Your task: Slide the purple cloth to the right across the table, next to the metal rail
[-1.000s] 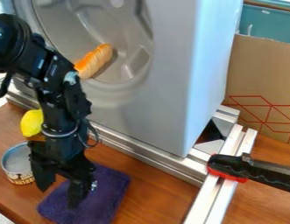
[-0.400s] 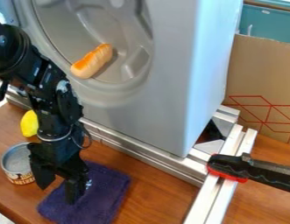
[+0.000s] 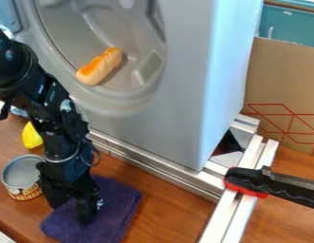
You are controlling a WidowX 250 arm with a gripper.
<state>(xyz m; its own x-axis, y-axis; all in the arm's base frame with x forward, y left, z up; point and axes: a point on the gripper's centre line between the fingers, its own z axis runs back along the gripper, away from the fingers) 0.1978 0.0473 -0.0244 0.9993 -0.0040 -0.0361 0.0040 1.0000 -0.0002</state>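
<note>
Tbl (image 3: 178, 209): gripper (image 3: 69, 212) over towel (image 3: 117, 205), nr can (image 3: 21, 191), off rail (image 3: 152, 167).

Black arm (image 3: 48, 102): upper part cut off at left. Yellow object (image 3: 31, 136): partly hidden behind the arm. Purple cloth (image 3: 119, 201): partly covered by the pincer (image 3: 70, 207). Gray housing (image 3: 165, 109): cropped above. Red-and-black clamp (image 3: 260, 182): far end cropped at right.

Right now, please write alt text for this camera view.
A black robot gripper hangs over a purple cloth on a brown wooden table, near an open metal can; an orange-tan bread roll lies in a round grey hollow.
</note>
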